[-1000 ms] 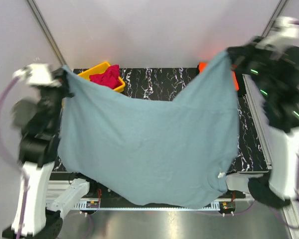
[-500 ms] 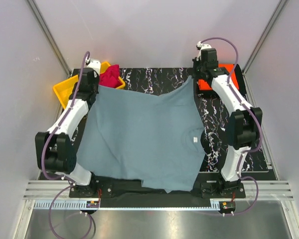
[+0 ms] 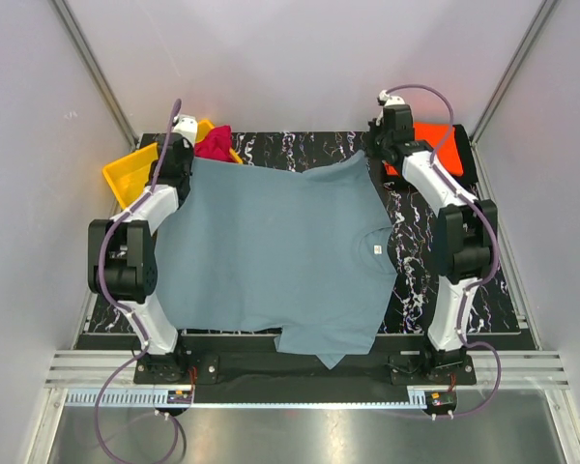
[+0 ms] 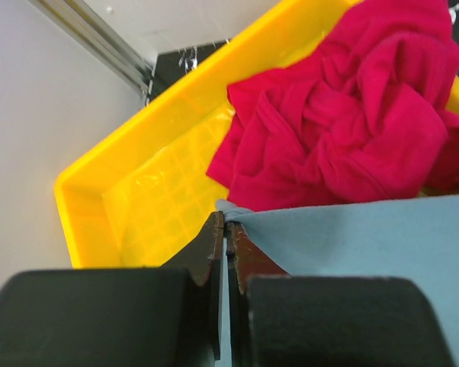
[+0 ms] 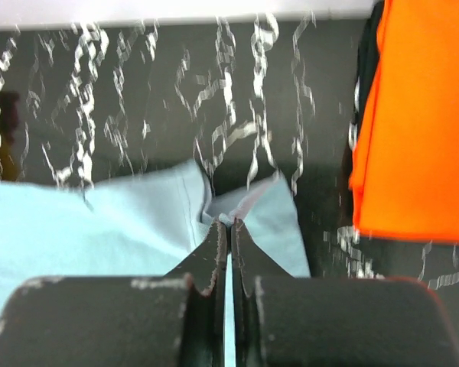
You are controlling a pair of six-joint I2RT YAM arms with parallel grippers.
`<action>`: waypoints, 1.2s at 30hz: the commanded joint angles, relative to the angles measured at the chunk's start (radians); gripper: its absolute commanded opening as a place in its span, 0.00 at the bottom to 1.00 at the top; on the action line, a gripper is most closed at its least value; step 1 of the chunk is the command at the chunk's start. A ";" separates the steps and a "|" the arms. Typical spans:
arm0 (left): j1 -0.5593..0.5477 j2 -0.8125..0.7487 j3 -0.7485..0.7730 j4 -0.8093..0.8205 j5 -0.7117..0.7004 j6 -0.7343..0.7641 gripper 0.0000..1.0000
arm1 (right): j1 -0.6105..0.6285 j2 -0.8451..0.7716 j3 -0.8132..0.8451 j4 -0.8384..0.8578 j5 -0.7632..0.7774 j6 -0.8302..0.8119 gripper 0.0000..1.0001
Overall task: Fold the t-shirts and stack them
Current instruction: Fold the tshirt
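Note:
The grey-blue t-shirt [image 3: 271, 251] lies spread over the dark marbled table, its near edge hanging over the front. My left gripper [image 3: 186, 159] is shut on the shirt's far-left corner [image 4: 237, 214], beside the yellow bin. My right gripper [image 3: 370, 152] is shut on the far-right corner [image 5: 228, 215], low over the table. The crimson-magenta t-shirt [image 4: 344, 107] is crumpled in the yellow bin [image 4: 138, 199]; it also shows in the top view [image 3: 214, 143]. The orange t-shirt [image 3: 435, 143] lies flat at the far right, and in the right wrist view [image 5: 417, 130].
The yellow bin [image 3: 126, 166] stands at the table's far-left corner. The marbled table [image 5: 138, 99] ends at a white wall behind. Slanted metal frame posts [image 3: 92, 72] stand at both back corners.
Both arms have swung down and away from the camera, lowering the held-up grey-blue shirt until it lies spread on the table. Both grippers have kept their hold on the corners.

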 commanded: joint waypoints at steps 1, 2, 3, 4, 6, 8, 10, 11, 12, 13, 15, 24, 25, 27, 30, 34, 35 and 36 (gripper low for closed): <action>0.017 0.012 -0.004 0.190 0.031 0.048 0.00 | 0.010 -0.136 -0.088 0.038 0.028 0.084 0.00; 0.020 0.015 -0.009 0.201 0.034 0.054 0.00 | 0.012 -0.156 -0.157 0.042 0.031 0.102 0.00; 0.023 0.020 -0.013 0.222 0.038 0.064 0.00 | 0.013 -0.195 -0.189 0.044 0.029 0.134 0.00; 0.023 0.012 -0.062 0.288 0.053 0.065 0.00 | 0.042 -0.275 -0.352 0.069 0.043 0.178 0.00; 0.023 -0.002 -0.119 0.339 0.040 0.055 0.00 | 0.053 -0.332 -0.413 0.080 0.029 0.202 0.00; 0.023 -0.017 -0.179 0.404 0.028 0.055 0.00 | 0.065 -0.384 -0.488 0.077 0.025 0.222 0.00; 0.025 -0.022 -0.198 0.401 0.014 0.063 0.00 | 0.074 -0.424 -0.569 0.083 0.029 0.242 0.00; 0.023 -0.025 -0.217 0.402 0.008 0.060 0.00 | 0.084 -0.461 -0.594 0.087 0.038 0.258 0.00; 0.023 -0.029 -0.230 0.407 0.002 0.055 0.00 | 0.088 -0.479 -0.619 0.087 0.046 0.266 0.00; 0.023 -0.033 -0.239 0.419 -0.014 0.049 0.00 | 0.096 -0.498 -0.665 0.093 0.060 0.271 0.00; 0.020 -0.042 -0.254 0.416 -0.022 0.039 0.00 | 0.116 -0.547 -0.709 0.106 0.065 0.286 0.00; 0.017 -0.086 -0.267 0.345 -0.069 0.017 0.00 | 0.170 -0.683 -0.886 0.110 0.094 0.358 0.00; 0.017 -0.091 -0.270 0.339 -0.071 0.017 0.00 | 0.174 -0.690 -0.898 0.102 0.094 0.364 0.00; 0.016 -0.085 -0.264 0.315 -0.095 0.031 0.00 | 0.179 -0.708 -0.909 0.096 0.075 0.371 0.00; 0.011 -0.066 -0.253 0.252 -0.115 0.034 0.00 | 0.194 -0.742 -0.939 0.073 0.059 0.380 0.00; 0.000 -0.094 -0.302 0.303 -0.187 0.049 0.00 | 0.219 -0.800 -0.979 0.056 0.039 0.406 0.00; -0.001 -0.089 -0.297 0.280 -0.199 0.057 0.00 | 0.222 -0.811 -0.986 0.050 0.042 0.409 0.00; -0.003 -0.085 -0.296 0.254 -0.225 0.061 0.00 | 0.223 -0.820 -1.002 0.047 0.040 0.413 0.00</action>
